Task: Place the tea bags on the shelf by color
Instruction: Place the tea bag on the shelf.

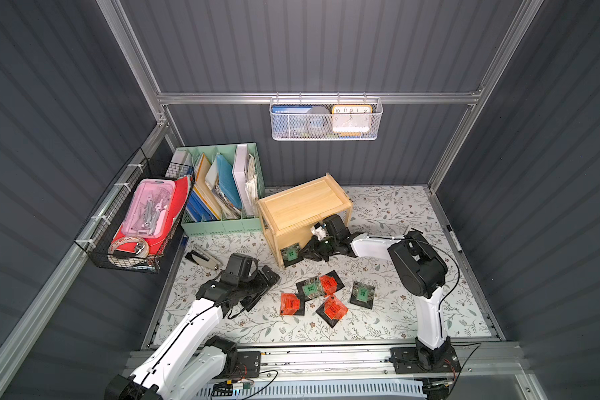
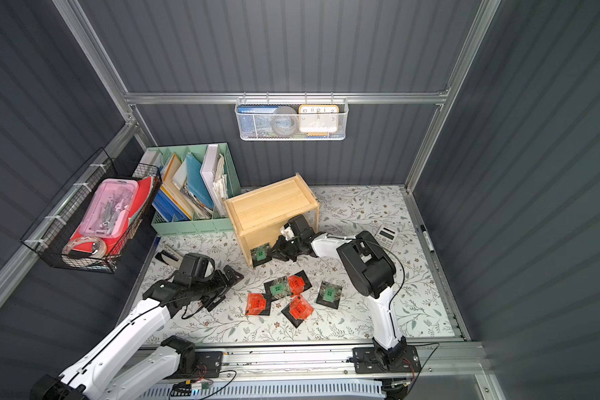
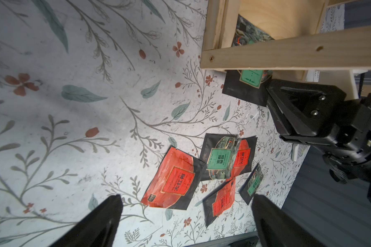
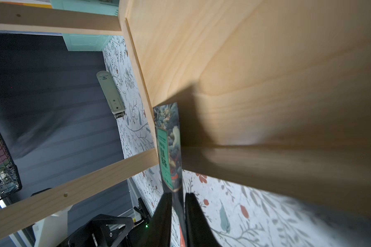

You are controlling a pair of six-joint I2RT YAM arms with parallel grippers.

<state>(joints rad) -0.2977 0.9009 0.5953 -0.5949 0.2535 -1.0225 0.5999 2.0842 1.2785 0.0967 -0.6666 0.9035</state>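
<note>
**Shelf loading, top and wrist views.** At frame centre we see the right gripper (image 1: 305,254) with its fingers (image 4: 165,213) narrowly apart on either side of a green tea bag (image 1: 290,254). The bag is at the wooden shelf (image 1: 302,204), in its lower opening, and we cannot tell whether it is gripped. At lower left, the left gripper (image 3: 186,196) is spread wide and empty. Five tea bags (image 1: 326,284) lie on the tabletop (image 1: 395,311) below the shelf. A mint-green file organizer (image 1: 222,221) stands just left of the shelf.
</note>
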